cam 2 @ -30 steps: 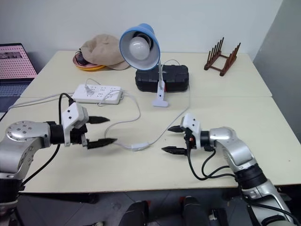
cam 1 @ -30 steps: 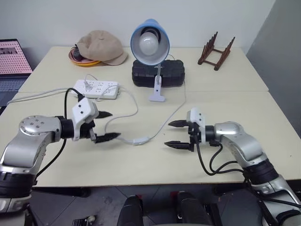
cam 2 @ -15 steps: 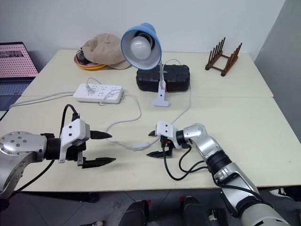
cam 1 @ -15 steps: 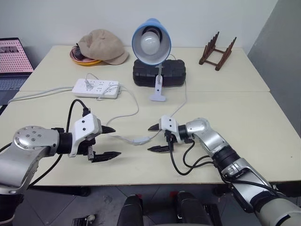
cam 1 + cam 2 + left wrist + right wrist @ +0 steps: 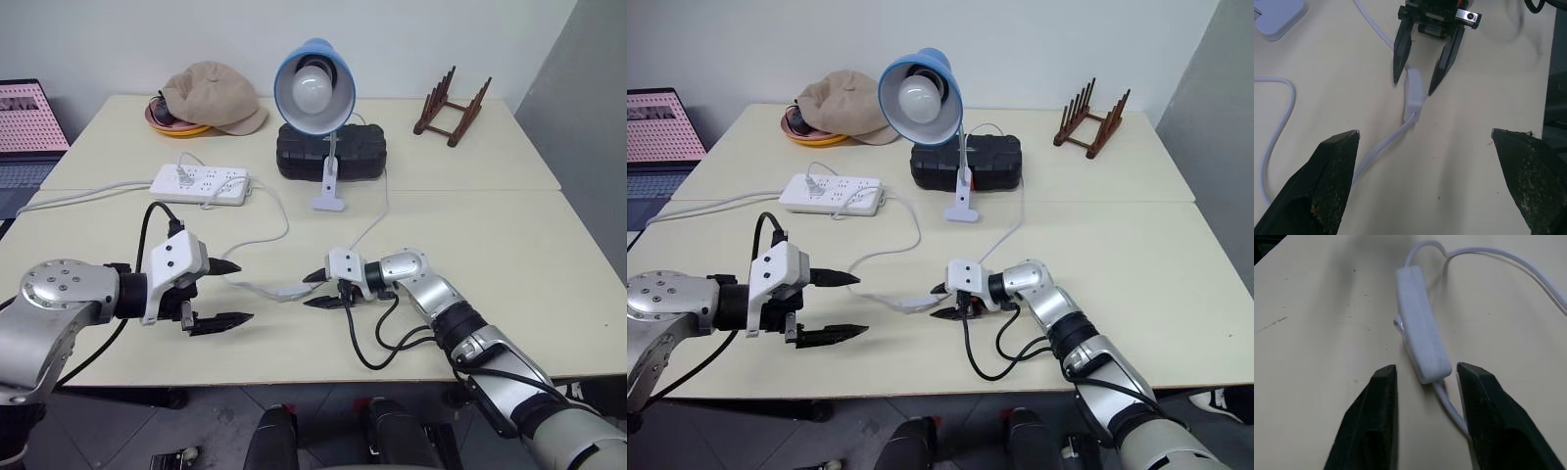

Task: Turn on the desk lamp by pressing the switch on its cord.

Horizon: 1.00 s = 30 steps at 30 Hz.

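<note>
The left gripper is held well above the table near its front edge, towards the left corner, with its 2 fingers spread wide and nothing between them. It is aimed along the surface at the switch, probably so that its wrist camera keeps the switch in sight while the other arm works.

The cord is laid in a loose loop from the power strip near the left edge, forward across the table, and then back to the lamp. That slack has left the switch flat on open surface near the middle of the front edge, where it can be reached from either side.

The right gripper is set low at the switch's right-hand end. Its 2 fingers are narrowed but not shut, and the end of the switch lies in the gap, with a sliver of table visible on each side. A grip on the switch appears to be in preparation.

The desk lamp stands well back, past the table's middle, with its shade facing forward. No glow can be made out in the bulb, so the press is judged not yet done.
</note>
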Tool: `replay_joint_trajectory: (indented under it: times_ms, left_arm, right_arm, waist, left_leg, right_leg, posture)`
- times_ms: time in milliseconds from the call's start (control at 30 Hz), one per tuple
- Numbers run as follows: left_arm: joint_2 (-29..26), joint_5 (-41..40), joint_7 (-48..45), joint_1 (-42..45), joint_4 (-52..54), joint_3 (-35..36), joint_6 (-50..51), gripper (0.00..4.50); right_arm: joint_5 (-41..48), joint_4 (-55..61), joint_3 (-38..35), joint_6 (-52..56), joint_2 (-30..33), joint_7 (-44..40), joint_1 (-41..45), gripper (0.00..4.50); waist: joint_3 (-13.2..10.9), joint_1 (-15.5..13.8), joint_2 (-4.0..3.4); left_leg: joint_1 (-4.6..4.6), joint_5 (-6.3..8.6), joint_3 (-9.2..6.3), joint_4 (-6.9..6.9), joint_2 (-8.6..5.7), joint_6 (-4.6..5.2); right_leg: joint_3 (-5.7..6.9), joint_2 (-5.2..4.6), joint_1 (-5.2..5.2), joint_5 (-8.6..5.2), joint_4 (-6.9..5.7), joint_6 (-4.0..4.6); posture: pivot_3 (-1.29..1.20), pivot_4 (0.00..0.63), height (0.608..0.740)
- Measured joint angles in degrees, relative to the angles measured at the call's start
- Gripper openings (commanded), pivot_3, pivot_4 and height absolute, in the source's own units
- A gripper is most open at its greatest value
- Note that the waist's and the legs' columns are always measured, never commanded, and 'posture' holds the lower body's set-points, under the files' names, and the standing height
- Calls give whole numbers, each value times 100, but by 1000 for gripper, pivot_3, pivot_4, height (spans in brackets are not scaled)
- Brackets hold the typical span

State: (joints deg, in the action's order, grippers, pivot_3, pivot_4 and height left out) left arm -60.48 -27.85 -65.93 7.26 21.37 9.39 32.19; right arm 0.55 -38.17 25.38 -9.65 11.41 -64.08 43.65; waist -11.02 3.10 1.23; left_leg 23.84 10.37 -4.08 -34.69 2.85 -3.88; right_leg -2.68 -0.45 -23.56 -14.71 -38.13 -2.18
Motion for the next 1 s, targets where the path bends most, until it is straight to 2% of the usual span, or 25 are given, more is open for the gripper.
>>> replay_joint_trajectory:
  times_ms: [33,100,267,333,500,600,700,900,1000]
  left_arm:
    - [0,3,-6,48,-32,-2,-14,4500]
    - [0,17,-53,87,-110,-21,-23,4500]
    - [1,37,-127,212,-193,-183,-41,4500]
    - [76,-8,-100,361,-284,-271,44,4500]
    - [830,-534,279,886,-659,-296,827,4500]
    - [1580,-1145,685,1310,-728,-271,1479,4500]
    - [2241,-1564,1088,1628,-895,-289,1987,4500]
    - [3128,-2154,1386,2289,-1394,-427,2613,4500]
    - [3294,-2250,1362,2619,-1669,-506,2726,4500]
  right_arm:
    - [1,0,-15,1,0,-2,-1,861]
    - [11,0,-79,10,3,-7,-2,404]
    - [109,110,-260,253,25,-24,-91,370]
    - [386,403,-520,775,71,-13,-251,370]
    - [1679,1952,-1535,3004,607,25,-653,370]
    - [2526,3075,-2107,4449,1166,95,-941,370]
    - [3300,3888,-2474,5660,1429,255,-1129,370]
    - [3989,4503,-2715,6564,1387,778,-1326,370]
    - [4157,4605,-2756,6700,1340,960,-1372,370]
  waist:
    - [0,2,0]
    - [0,3,0]
    - [0,-5,0]
    - [-1,-26,-1]
    - [-1,-111,-2]
    - [-1,-147,-2]
    - [-1,-118,-2]
    - [-1,-41,-2]
    - [-1,-22,-2]
  left_leg:
    - [0,0,0,0,0,0]
    - [0,0,0,0,0,0]
    - [1,0,0,1,0,0]
    - [1,0,0,-1,-1,0]
    - [4,0,-2,-15,-2,0]
    - [4,0,-10,-16,-7,0]
    - [2,0,-12,-19,-6,1]
    - [-1,0,-17,-23,-7,1]
    - [-2,0,-15,-25,-8,1]
  right_leg:
    - [-1,0,0,0,0,0]
    - [0,0,0,12,1,-21]
    - [0,0,0,14,0,-24]
    - [0,0,1,14,-1,-25]
    - [1,-1,6,17,-5,-30]
    - [7,-3,12,17,-7,-31]
    - [6,-1,15,18,-6,-33]
    - [8,4,14,19,-16,-33]
    - [2,3,15,20,-14,-36]
  posture:
    - [0,150,740]
    - [0,150,740]
    - [0,150,740]
    - [0,150,740]
    - [0,150,740]
    - [0,150,740]
    - [0,150,740]
    - [0,150,740]
    - [0,150,740]
